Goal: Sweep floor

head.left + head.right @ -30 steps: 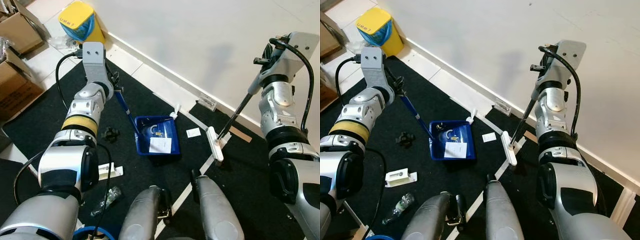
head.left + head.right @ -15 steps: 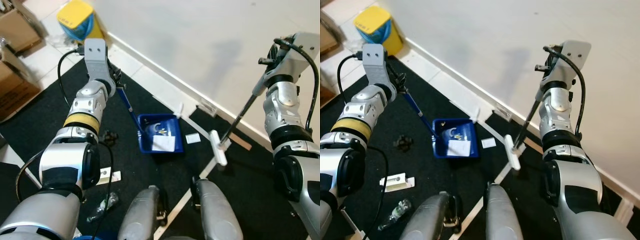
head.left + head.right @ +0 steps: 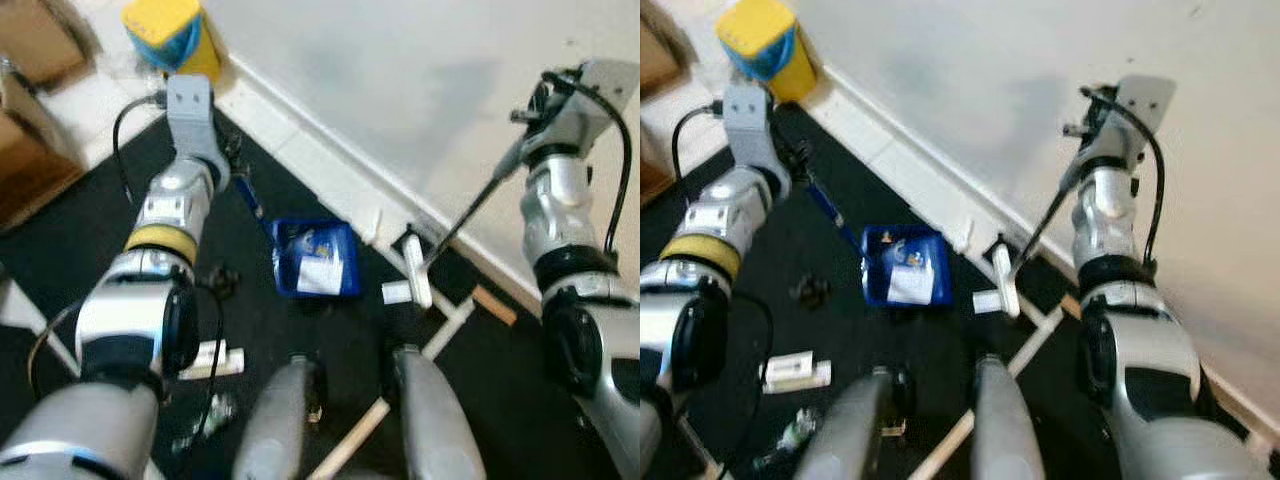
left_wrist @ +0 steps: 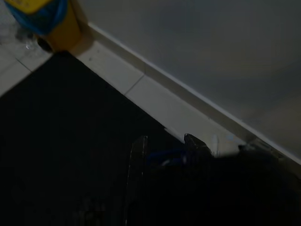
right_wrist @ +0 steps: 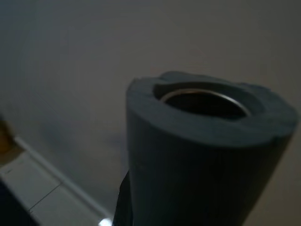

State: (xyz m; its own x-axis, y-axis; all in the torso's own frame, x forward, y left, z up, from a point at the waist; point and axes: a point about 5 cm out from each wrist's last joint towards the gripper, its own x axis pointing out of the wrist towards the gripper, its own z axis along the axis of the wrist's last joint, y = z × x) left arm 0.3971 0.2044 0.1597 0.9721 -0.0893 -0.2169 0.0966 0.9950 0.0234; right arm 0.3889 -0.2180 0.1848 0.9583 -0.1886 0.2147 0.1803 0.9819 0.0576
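Two grippers, left jaws (image 3: pixel 238 172) clamping dustpan (image 3: pixel 315 258) handle, right jaws' (image 3: pixel 520 120) state unclear, no legible writing.

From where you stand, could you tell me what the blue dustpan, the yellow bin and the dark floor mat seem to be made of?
The blue dustpan looks like moulded plastic: uniform saturated colour, thin raised walls. The yellow bin also looks plastic, smooth with rounded edges, and seems lined with a blue bag. The dark floor mat appears matte, without glare, perhaps foam or rubber; blur leaves it open.
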